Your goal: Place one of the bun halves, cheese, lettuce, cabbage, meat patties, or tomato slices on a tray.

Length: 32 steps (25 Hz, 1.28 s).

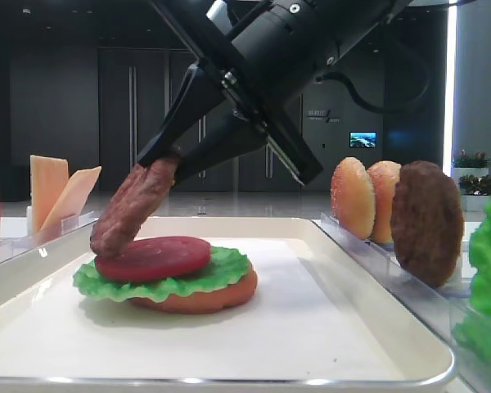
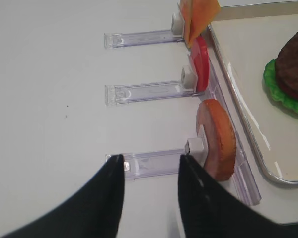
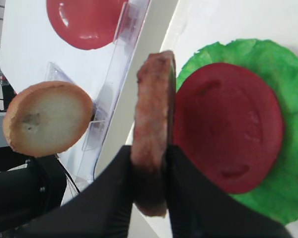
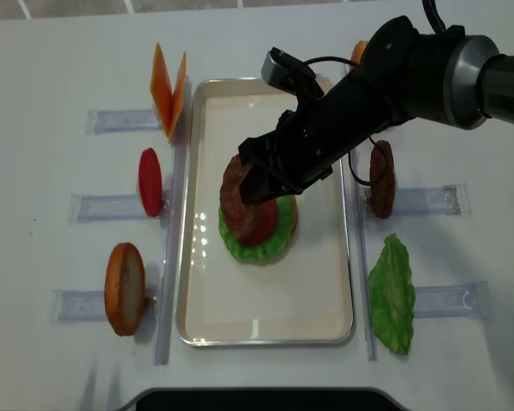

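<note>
surface: you're on a plain white tabletop (image 4: pixel 60 77); clear plastic slotted racks (image 4: pixel 111 206) lie on both sides of the tray.
room: low exterior view shows a dim hall behind, dark wall panels, one small lit screen (image 1: pixel 362 140) far right, a bright vertical strip at the right edge.
tray: large white rectangular tray with rounded corners (image 4: pixel 317 300), mid-table.
stack: on the tray floor, orange-brown bun base (image 1: pixel 204 299) at the bottom, frilly green lettuce leaf (image 1: pixel 221 274) over it, smooth red tomato slice (image 1: pixel 151 258) on top.
patty: dark brown grainy meat patty (image 1: pixel 131 206), tilted, lower edge at the left rim of the tomato slice; can't tell if it touches.
right gripper (image 3: pixel 150 166): clenched on that patty, one black finger on each flat face.
left gripper (image 2: pixel 151 171): released, holding nothing, over bare table near the near-left rack.
left racks: orange cheese slices (image 4: pixel 169 90) far, spare red tomato disc (image 4: pixel 151 181) middle, tan bun half (image 4: pixel 125 288) near.
right racks: second brown patty (image 4: pixel 381 178) on edge, green lettuce leaf (image 4: pixel 392 294) nearer you.
</note>
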Tool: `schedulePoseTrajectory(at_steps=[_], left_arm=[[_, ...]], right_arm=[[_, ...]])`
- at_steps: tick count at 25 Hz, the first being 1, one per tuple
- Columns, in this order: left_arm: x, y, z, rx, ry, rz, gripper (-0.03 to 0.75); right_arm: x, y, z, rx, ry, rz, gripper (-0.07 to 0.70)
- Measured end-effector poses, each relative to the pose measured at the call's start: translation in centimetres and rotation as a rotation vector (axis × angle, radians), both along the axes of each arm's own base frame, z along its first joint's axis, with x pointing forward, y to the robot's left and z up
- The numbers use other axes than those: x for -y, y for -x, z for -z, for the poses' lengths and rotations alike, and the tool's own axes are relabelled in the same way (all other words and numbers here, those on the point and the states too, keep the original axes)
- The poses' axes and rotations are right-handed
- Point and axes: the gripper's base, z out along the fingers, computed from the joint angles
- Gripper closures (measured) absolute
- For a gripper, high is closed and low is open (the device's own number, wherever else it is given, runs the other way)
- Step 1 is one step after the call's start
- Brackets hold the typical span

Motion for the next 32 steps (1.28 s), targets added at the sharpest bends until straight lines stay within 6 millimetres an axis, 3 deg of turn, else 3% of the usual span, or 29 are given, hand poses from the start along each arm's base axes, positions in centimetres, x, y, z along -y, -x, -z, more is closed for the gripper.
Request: schedulePoseTrajectory(at_steps=[10,14,17,24,29,32], left_arm=[[0.0,0.0,0.0,0.000,-0.001,0.000,0.433],[0.0,0.0,0.0,0.000,-0.001,0.000,0.433],[0.0,0.0,0.0,0.000,-0.001,0.000,0.433],[0.0,0.0,0.0,0.000,-0.001,0.000,0.433],[0.0,0.0,0.0,0.000,-0.001,0.000,0.433],[0.0,0.0,0.0,0.000,-0.001,0.000,0.433]], right_arm=[[0.2,0.0,0.8,0.012,0.022,0.000,0.491],[0.8,-0.3,0.7,0.025,0.038,-0.001,0.348],[2.0,-0.8,-0.7,0.070,0.072,0.012,0.257],[3.5,-1.7,-6.7,0.156,0.374,0.069,0.235],[4.6,-1.6,-6.9,0.169,0.620,0.111,0.235],[7.8,-2.9,-6.7,0.132,0.715,0.157,0.234]])
